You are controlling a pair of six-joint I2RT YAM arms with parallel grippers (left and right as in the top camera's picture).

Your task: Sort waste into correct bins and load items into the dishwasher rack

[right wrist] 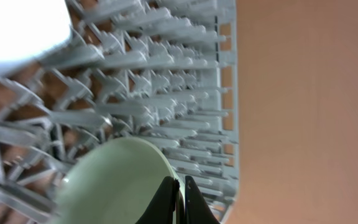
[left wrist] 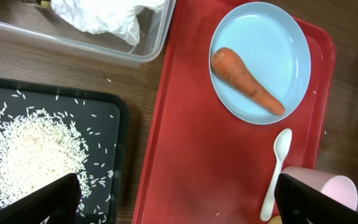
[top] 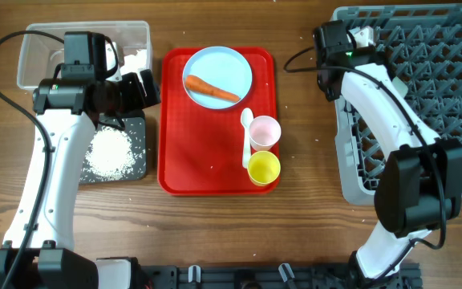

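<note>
- Left gripper point(top: 145, 87): claw spread wide. In the wrist view its dark fingers point(left wrist: 48, 202) sit at the two bottom corners with nothing between them.
- Left arm point(top: 54, 160): white link runs up the left side of the table point(top: 215, 233) from the near edge. Black wrist turned right, hanging over the gap between the bins and the red serving tray point(left wrist: 185, 155).
- Below the left wrist: shallow black tray point(left wrist: 114, 107) holding a loose heap of white rice point(left wrist: 33, 152), with stray grains scattered round it.
- Past that: clear tub point(left wrist: 73, 43) with crumpled white tissue point(left wrist: 104, 15) inside.
- On the serving tray: pale blue plate point(left wrist: 284, 43) at the far end, orange carrot point(left wrist: 247, 81) lying slantwise across it. White spoon point(left wrist: 277, 168) lies nearer, beside the pink cup point(left wrist: 328, 186). Yellow cup point(top: 264, 168) is upright at the tray's near right corner, just beside the pink one.
- Right gripper point(right wrist: 180, 190): fingers point(right wrist: 166, 202) drawn nearly together with only a thin slit between. The rim of a pale bowl point(right wrist: 114, 180) runs in at the tips, apparently pinched there.
- Right arm point(top: 391, 112): rises from the near right, arcs across the dishwasher rack point(top: 423, 48) and ends at its far left corner.
- Bowl: held over the grey pegs, hollow side toward the camera, greenish in this light.
- Beyond it: rows of rack pegs, with a blurred white shape at the top left of the view that I cannot identify.
</note>
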